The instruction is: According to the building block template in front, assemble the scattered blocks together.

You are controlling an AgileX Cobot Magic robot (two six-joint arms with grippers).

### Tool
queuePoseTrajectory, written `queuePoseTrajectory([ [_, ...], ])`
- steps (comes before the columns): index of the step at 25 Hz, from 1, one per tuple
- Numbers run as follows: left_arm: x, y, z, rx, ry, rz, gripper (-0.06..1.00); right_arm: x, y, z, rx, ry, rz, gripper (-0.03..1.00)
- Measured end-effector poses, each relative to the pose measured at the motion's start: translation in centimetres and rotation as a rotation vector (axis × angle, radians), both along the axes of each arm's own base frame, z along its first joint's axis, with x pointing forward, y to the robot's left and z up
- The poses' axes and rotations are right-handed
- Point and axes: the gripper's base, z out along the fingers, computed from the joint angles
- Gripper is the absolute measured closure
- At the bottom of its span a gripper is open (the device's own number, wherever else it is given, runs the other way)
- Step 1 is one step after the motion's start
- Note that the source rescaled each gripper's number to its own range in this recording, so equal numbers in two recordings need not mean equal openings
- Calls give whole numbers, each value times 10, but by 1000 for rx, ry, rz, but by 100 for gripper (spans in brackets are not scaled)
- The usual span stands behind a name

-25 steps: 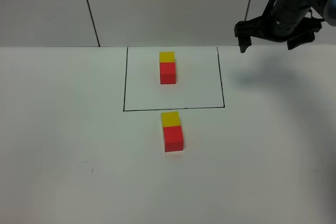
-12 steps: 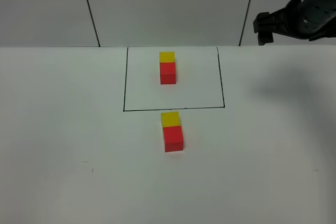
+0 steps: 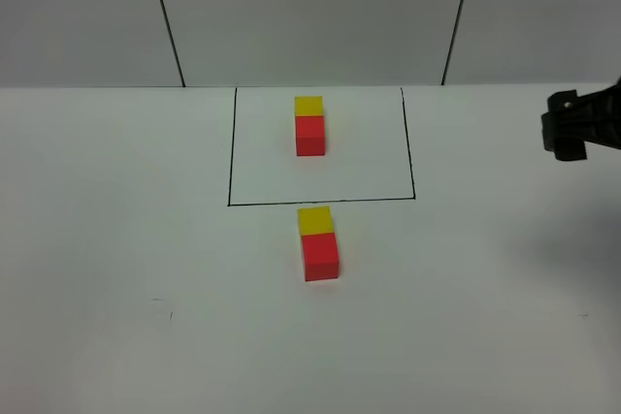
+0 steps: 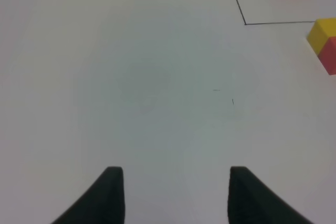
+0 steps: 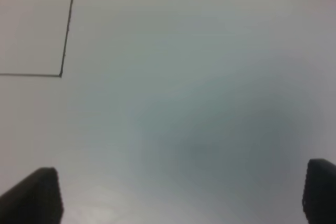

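The building block template is a yellow cube [image 3: 309, 106] touching a red cube [image 3: 310, 135] inside a black-lined rectangle [image 3: 230, 162]. The scattered blocks, one yellow [image 3: 315, 220] and one red [image 3: 320, 257], stand touching just in front of the rectangle, yellow at the back. They show at the edge of the left wrist view, yellow [image 4: 321, 32] and red [image 4: 329, 56]. My left gripper [image 4: 176, 195] is open and empty over bare table, away from them. My right gripper [image 5: 178, 192] is open wide and empty; part of it shows at the right edge of the high view [image 3: 572, 128].
The white table [image 3: 116, 239] spreads on all sides of the blocks. A white panelled wall [image 3: 310, 7] with dark seams stands behind it. A corner of the rectangle's line [image 5: 60, 74] shows in the right wrist view.
My right arm has swung from the back right, above the wall line, down and out to the right edge of the high view. The blocks have not moved.
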Motion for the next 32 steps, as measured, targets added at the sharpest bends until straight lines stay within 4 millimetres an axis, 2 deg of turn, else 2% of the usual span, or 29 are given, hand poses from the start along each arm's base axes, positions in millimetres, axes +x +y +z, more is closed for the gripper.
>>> queuePoseTrajectory([
  [12,0,0,0,0,0,0,92,-129,-27,10,52,-164,-49,10],
  [18,0,0,0,0,0,0,92,-183,-39,2,65,-219,-61,10],
  [25,0,0,0,0,0,0,92,-237,-50,-11,86,-297,-77,10],
  [32,0,0,0,0,0,0,92,-272,-57,-13,112,-382,-84,10],
])
